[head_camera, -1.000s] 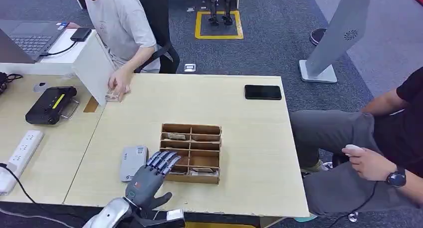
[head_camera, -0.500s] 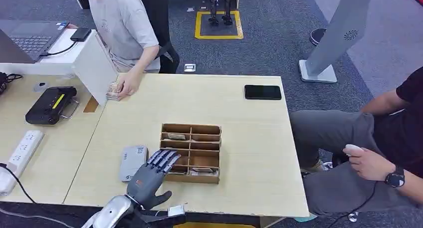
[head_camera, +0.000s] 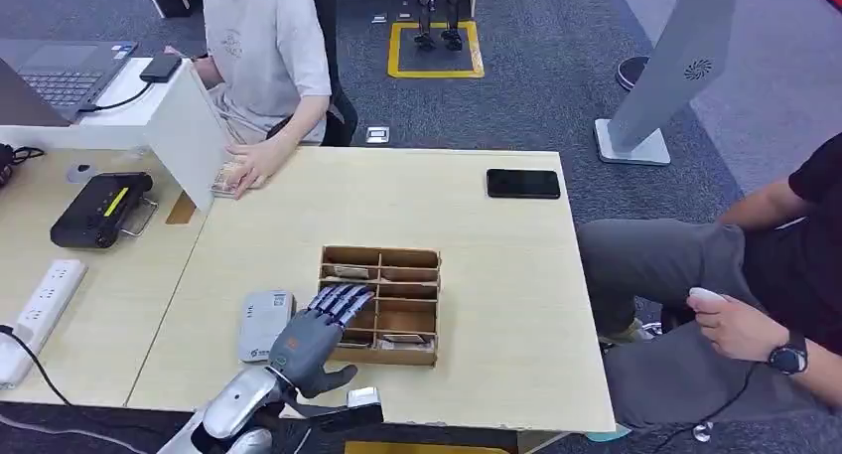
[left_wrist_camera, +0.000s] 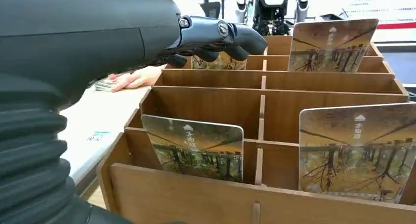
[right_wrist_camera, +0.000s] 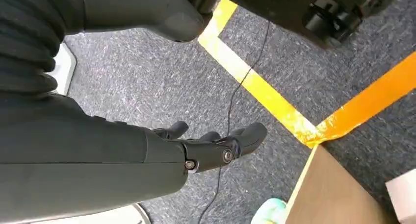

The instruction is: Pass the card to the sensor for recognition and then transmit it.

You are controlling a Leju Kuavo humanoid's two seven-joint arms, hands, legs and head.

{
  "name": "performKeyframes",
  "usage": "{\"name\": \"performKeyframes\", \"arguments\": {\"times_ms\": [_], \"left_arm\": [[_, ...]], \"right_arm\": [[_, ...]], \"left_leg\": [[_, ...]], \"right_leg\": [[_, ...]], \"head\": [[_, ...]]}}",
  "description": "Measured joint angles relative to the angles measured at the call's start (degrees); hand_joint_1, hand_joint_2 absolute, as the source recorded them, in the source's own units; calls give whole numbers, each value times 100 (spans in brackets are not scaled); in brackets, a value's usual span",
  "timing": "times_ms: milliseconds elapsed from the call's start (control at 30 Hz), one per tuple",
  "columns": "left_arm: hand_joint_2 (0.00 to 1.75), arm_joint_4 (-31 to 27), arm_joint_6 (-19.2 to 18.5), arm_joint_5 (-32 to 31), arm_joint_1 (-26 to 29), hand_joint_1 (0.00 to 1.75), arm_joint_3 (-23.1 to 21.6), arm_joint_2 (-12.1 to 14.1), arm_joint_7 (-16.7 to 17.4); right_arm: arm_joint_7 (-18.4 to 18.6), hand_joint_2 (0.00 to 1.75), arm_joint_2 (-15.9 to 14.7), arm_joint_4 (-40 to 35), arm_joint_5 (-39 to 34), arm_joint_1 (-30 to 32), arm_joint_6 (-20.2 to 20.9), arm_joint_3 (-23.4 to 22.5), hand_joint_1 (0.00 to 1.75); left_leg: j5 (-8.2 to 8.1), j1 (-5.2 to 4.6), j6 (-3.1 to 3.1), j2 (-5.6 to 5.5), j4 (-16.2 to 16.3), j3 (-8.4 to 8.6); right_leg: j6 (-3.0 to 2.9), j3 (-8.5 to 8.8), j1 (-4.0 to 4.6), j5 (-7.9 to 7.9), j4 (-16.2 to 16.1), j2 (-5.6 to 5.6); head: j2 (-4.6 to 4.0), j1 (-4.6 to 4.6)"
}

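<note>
A wooden divided box (head_camera: 380,304) stands on the table with picture cards upright in its compartments. In the left wrist view a card (left_wrist_camera: 194,147) leans in a near compartment, a second card (left_wrist_camera: 358,151) beside it and a third card (left_wrist_camera: 331,45) at the far side. My left hand (head_camera: 316,337) hovers over the box's near left corner, fingers stretched forward and apart, holding nothing. A grey card sensor (head_camera: 264,324) lies flat just left of the box. My right hand (right_wrist_camera: 206,148) hangs over the carpet beside the table, fingers loosely extended, empty.
A person in a grey shirt (head_camera: 260,52) sits at the far left, a hand resting on cards (head_camera: 228,182) by a white panel. A black phone (head_camera: 523,183) lies far right. Another person (head_camera: 755,275) sits to the right. A black device (head_camera: 101,209) and power strip (head_camera: 45,300) occupy the left table.
My left hand has moved forward and slightly right, now reaching over the box's near left corner. The person at the far left has shifted upright.
</note>
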Motion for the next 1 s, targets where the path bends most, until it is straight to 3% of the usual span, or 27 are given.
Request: {"name": "performKeyframes", "arguments": {"times_ms": [33, 67, 1000], "left_arm": [[175, 7, 0, 0, -2, 12, 0, 0, 0], [175, 15, 0, 2, -2, 175, -2, 0, 0], [175, 249, -68, 278, -270, 175, -116, -105, -195]], "right_arm": [[0, 175, 7, -7, -2, 1, 0, 4, 0], [0, 175, 15, -17, -20, 1, 0, 13, 0], [227, 175, 85, -210, -717, -78, 190, 498, 0]], "left_leg": [[-1, -2, 2, 0, 0, 0], [-2, -2, 2, 0, 0, 0], [-1, -3, 3, -1, 0, 1]], "right_leg": [[0, 0, -1, 0, 0, 0], [1, 0, -1, 0, 0, 0], [1, 3, -1, 1, 0, -4]], "head": [[0, 2], [0, 0], [0, 2]]}}
